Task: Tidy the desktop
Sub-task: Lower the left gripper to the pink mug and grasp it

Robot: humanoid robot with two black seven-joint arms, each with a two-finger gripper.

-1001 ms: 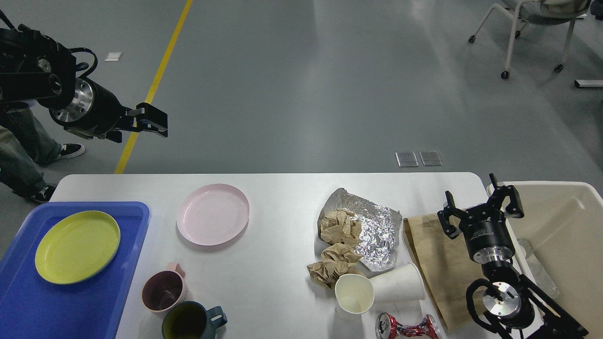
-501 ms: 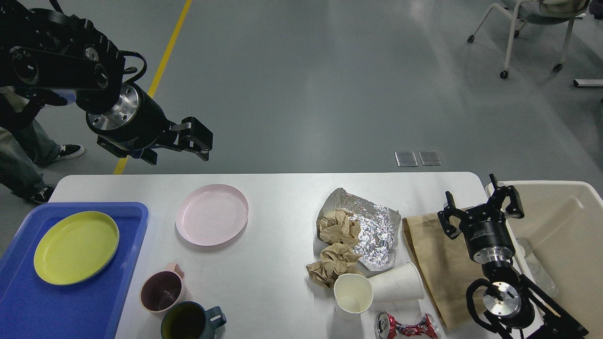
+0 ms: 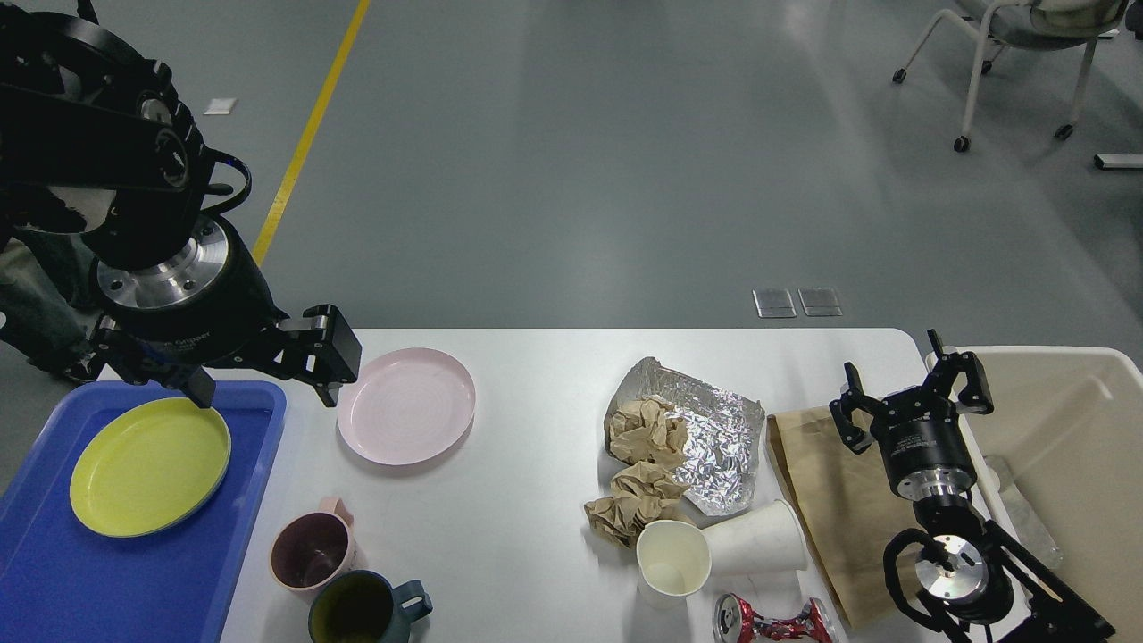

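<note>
Left end effector [image 3: 259, 375] hangs wide open and empty just left of the pink plate [image 3: 405, 418], over the blue tray [image 3: 259, 420] holding the yellow plate [image 3: 150, 464]. Likely step: grasp the yellow plate; best taken by its rim, one finger under the lip, then lifted level. Right end effector [image 3: 906, 388] open, empty, above the brown paper bag [image 3: 830, 500]. White tabletop [image 3: 536, 357] spans the lower view, cluttered.

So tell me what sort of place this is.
Probably a lab or workshop hall, not a home: bare grey floor with a yellow line, a wheeled chair, and a white table laid with plates and rubbish.
</note>
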